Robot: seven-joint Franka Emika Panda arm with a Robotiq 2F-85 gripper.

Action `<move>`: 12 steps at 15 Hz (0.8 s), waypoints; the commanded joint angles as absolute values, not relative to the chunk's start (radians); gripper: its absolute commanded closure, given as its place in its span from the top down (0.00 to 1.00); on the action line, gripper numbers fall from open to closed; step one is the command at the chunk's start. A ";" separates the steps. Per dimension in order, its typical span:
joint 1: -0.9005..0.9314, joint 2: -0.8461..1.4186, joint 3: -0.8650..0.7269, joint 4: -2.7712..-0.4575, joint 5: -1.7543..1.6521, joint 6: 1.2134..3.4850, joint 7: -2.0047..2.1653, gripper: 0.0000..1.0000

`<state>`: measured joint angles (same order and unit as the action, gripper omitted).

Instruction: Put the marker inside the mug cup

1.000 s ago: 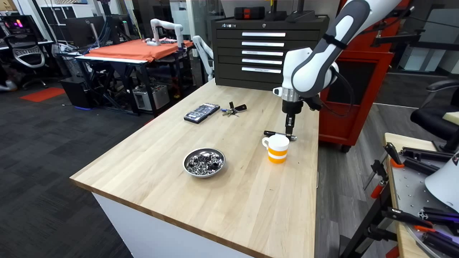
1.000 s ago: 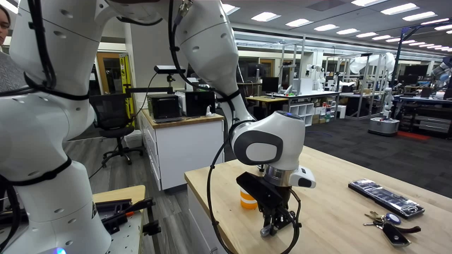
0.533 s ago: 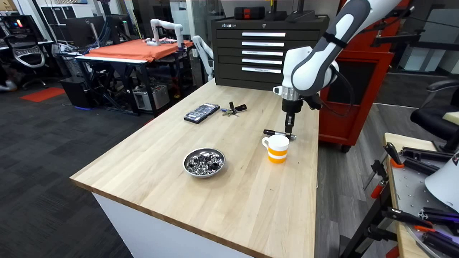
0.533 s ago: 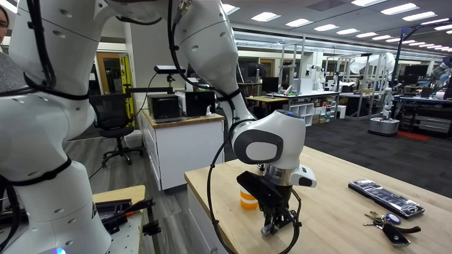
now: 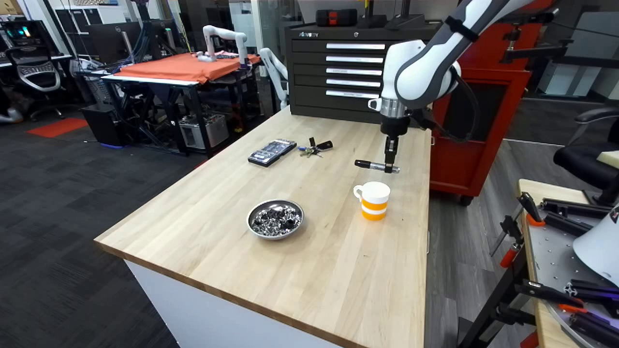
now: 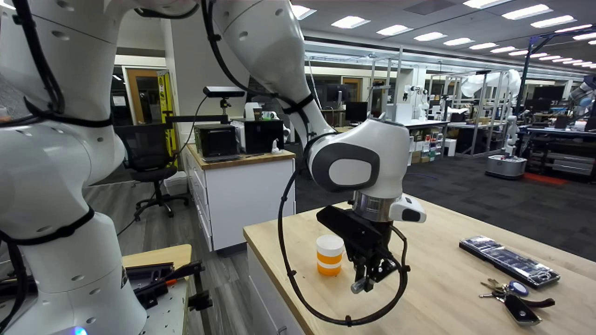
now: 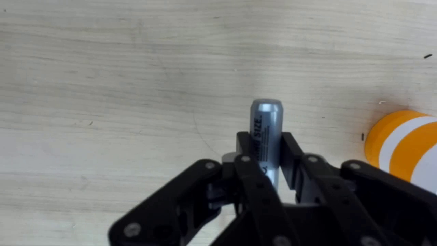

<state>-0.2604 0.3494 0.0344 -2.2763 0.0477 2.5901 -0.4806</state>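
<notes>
The marker, grey with a black cap end, shows in both exterior views (image 5: 377, 166) (image 6: 358, 286) and in the wrist view (image 7: 267, 118). My gripper (image 5: 389, 167) is shut on its grey barrel and holds it roughly level above the table. Both fingers touch the marker's sides in the wrist view (image 7: 266, 140). The orange and white mug cup (image 5: 375, 200) stands upright on the table, apart from the gripper and marker. It also shows beside the gripper in an exterior view (image 6: 329, 256) and at the right edge of the wrist view (image 7: 409, 147). The black cap is hidden in the wrist view.
A metal bowl (image 5: 274, 237) with shiny bits stands beside the mug on the wooden table (image 5: 338, 270). Keys (image 5: 314, 148) and a flat black case (image 5: 272, 152) lie farther back. A dark tool chest (image 5: 358, 104) stands at the table's far end.
The gripper has risen from the table with the marker in it. The marker, low behind the mug before, is now above the table. The mug has not moved.
</notes>
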 commanded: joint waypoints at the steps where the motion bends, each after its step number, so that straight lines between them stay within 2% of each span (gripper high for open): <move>1: -0.261 0.249 0.025 -2.278 0.044 2.460 -0.547 0.06; 12: -0.173 0.168 -0.004 -2.136 -0.094 2.022 -0.727 0.06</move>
